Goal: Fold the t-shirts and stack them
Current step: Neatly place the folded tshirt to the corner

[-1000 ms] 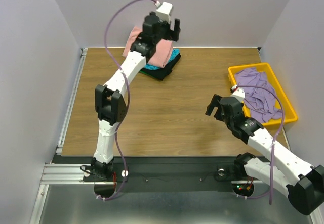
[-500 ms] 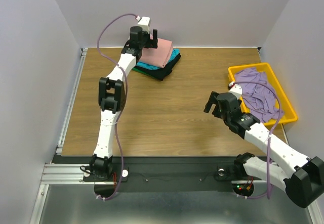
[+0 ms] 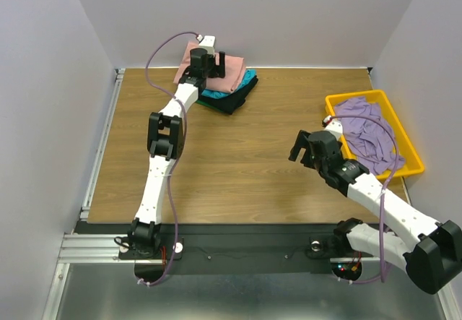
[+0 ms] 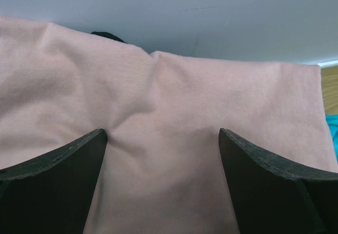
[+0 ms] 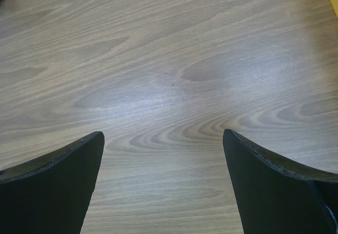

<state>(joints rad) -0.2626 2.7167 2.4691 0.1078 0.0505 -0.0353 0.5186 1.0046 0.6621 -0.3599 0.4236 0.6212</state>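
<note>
No readable text, labels or numbers.

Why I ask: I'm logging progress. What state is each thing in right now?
pink t-shirt: folded, topmost.
turquoise t-shirt: folded, under the pink one.
black t-shirt: folded, lower down.
lavender t-shirt: crumpled in the yellow tray.
left gripper: open, at the pink t-shirt.
right gripper: open, empty, above the table.

yellow plastic tray [image 3: 352, 95] at the right edge of the wooden table [image 3: 253, 154]
</note>
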